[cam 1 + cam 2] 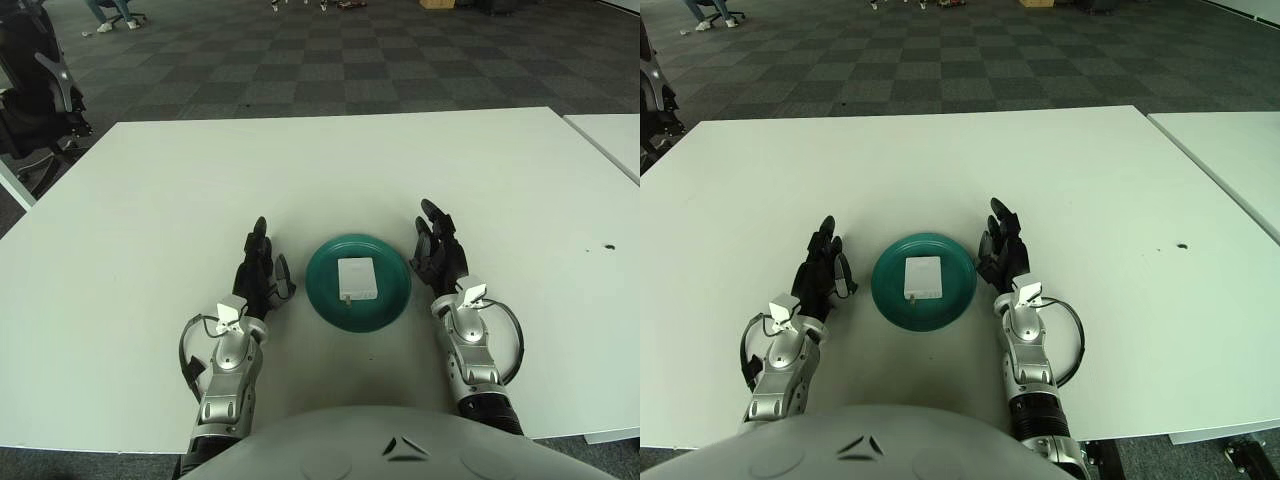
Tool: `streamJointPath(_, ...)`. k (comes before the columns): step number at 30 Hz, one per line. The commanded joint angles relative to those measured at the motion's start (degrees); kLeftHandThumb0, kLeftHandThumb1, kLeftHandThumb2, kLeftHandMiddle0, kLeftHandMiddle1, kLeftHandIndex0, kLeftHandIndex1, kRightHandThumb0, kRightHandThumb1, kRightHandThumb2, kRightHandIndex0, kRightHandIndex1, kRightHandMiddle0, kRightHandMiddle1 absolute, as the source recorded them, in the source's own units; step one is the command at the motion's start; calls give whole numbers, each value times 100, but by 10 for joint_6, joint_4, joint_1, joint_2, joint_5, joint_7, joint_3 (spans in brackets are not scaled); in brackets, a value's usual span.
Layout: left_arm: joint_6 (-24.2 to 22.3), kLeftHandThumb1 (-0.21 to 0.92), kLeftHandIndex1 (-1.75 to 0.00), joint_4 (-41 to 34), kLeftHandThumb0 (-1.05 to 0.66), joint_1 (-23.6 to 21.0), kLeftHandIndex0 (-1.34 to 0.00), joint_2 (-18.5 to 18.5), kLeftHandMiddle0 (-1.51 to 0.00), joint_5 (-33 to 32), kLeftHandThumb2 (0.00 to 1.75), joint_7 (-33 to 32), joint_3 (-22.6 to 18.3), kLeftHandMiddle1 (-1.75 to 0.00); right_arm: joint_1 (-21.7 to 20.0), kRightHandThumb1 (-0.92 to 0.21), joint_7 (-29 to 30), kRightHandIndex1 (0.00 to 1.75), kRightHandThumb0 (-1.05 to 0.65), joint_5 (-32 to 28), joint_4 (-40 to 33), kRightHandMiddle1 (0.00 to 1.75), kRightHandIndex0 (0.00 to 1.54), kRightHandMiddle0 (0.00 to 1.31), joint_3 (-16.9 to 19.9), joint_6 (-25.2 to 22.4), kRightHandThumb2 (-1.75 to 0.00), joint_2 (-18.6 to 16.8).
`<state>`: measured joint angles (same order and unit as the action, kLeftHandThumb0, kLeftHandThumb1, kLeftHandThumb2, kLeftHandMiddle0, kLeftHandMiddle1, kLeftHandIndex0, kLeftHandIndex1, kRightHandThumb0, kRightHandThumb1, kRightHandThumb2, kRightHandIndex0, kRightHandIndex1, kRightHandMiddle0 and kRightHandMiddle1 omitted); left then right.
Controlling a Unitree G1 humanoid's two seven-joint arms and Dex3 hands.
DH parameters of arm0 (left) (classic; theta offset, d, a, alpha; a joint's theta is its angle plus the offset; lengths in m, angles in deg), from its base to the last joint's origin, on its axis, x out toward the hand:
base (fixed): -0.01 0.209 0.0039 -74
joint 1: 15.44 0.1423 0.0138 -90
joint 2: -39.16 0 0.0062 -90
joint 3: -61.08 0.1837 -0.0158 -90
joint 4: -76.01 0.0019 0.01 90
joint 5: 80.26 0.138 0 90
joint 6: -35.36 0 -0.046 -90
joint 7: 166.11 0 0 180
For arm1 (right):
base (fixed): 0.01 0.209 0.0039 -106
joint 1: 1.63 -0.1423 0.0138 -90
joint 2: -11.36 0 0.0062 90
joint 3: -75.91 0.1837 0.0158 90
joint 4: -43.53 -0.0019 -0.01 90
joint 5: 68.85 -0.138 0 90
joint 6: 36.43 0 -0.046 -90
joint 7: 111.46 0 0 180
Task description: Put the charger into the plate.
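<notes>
A white flat charger (355, 277) lies inside the round teal plate (325, 294) near the front middle of the white table. My left hand (258, 268) is just left of the plate, fingers spread and holding nothing. My right hand (437, 249) shows just right of the plate, fingers relaxed and empty. Neither hand touches the plate.
The white table (150, 200) stretches wide around the plate. A second white table (610, 135) shows at the right edge. A dark office chair (35, 95) stands off the table's far left corner. A small dark speck (609, 246) marks the table at right.
</notes>
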<state>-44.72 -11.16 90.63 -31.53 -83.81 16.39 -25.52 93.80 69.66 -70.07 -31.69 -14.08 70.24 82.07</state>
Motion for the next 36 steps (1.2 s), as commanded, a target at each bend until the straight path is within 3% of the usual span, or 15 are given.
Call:
streamJointPath(1,7,92,-14,43,-98,11,0,-8,-2,5,113,9,0,0,63,-92,1,0,-79,-4,51,42,14,0,9,-69,-82,5)
streamJointPath(10,62,92,-13,82,-99,14,0,-8,-1,7,114,21,4,0,66,-92,2,0,-80,1,45,41,14,0,9,-69,-82,9)
streamJointPath(21,83,92,-13,110,-98,2,0,14,-3,4,110,21,13,-1,72,-92,1,0,-81,4,35,40,14,0,7,-75,-83,11)
streamJointPath(29,68,92,-16,55,-94,18,0,31,-5,29,107,5,41,-1,82,-92,4,2,-83,4,12,47,18,0,6,-88,-82,7)
streamJointPath(36,63,92,-16,38,-94,26,0,22,-4,37,106,5,47,0,90,-92,-3,2,-84,-9,-2,49,20,0,9,-95,-80,3)
